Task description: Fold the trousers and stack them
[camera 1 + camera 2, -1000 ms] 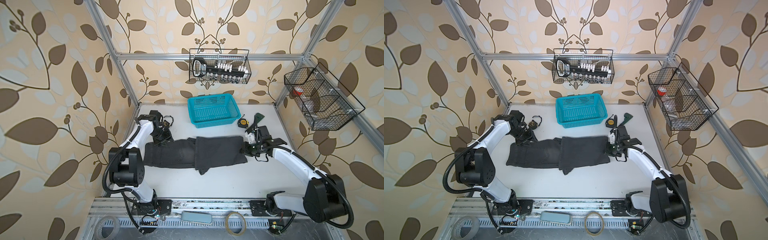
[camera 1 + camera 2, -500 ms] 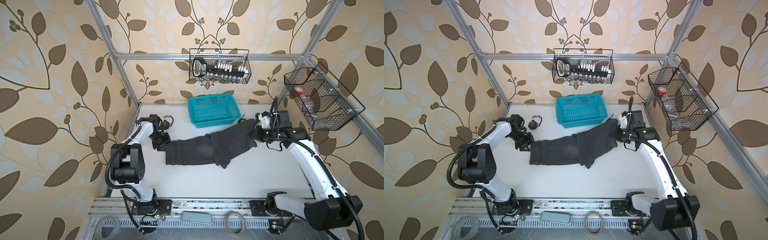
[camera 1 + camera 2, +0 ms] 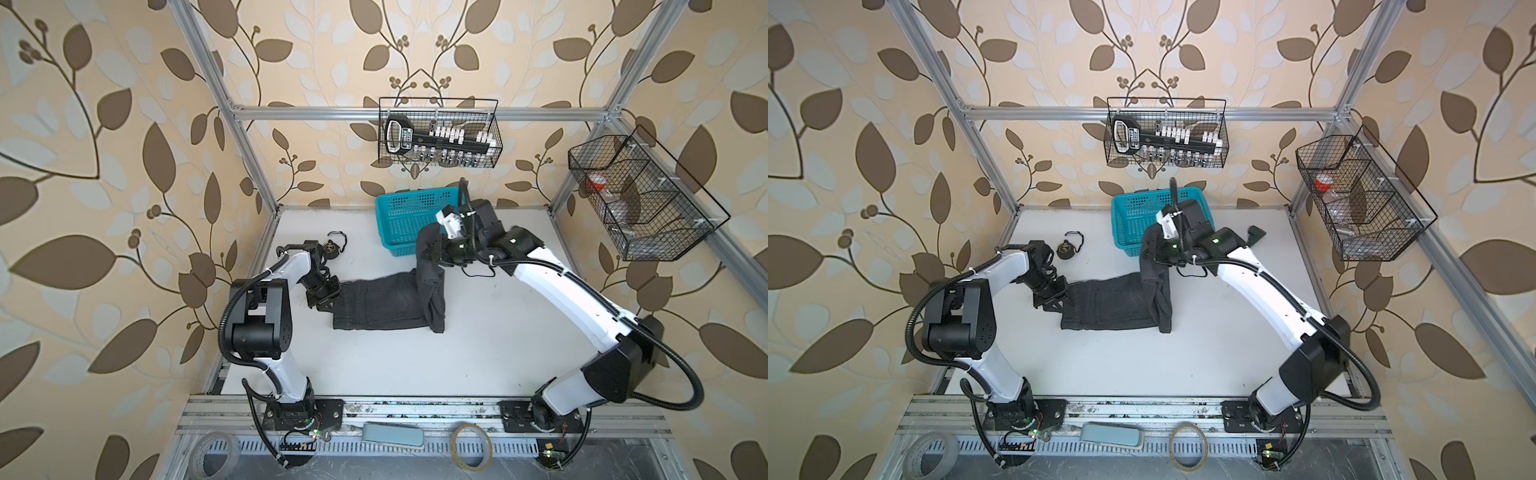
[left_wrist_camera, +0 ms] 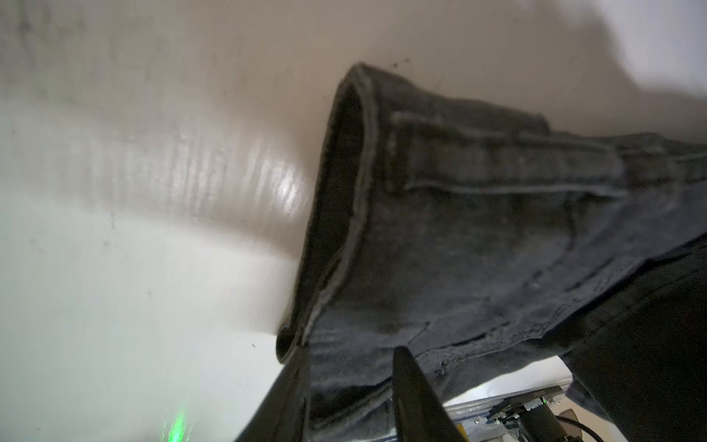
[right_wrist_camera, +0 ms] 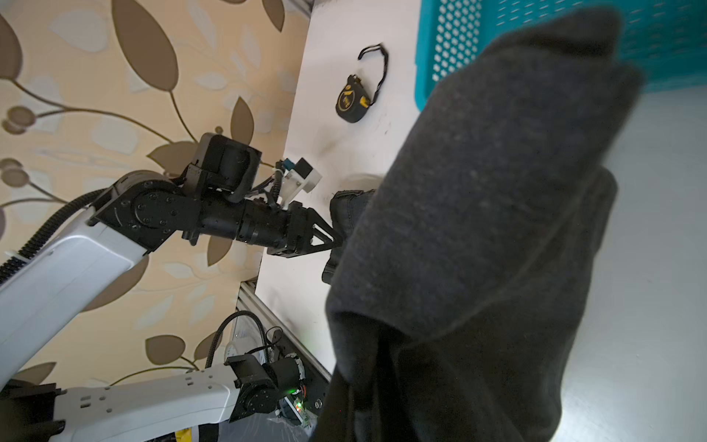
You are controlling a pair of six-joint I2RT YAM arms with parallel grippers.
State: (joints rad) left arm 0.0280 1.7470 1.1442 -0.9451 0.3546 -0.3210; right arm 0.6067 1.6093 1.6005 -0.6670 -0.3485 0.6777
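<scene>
Two tools, your trousers [image 3: 382, 305]: right tool [image 3: 435, 250] clenched on legs lifted toward twelve o'clock; left tool [image 3: 331, 297], grip unclear, may let waistband drag.

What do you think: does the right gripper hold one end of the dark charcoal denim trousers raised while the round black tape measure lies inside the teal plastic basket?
No: the tape measure lies on the table, outside the teal basket, as both top views show. The right gripper does hold one end of the trousers raised.
</scene>
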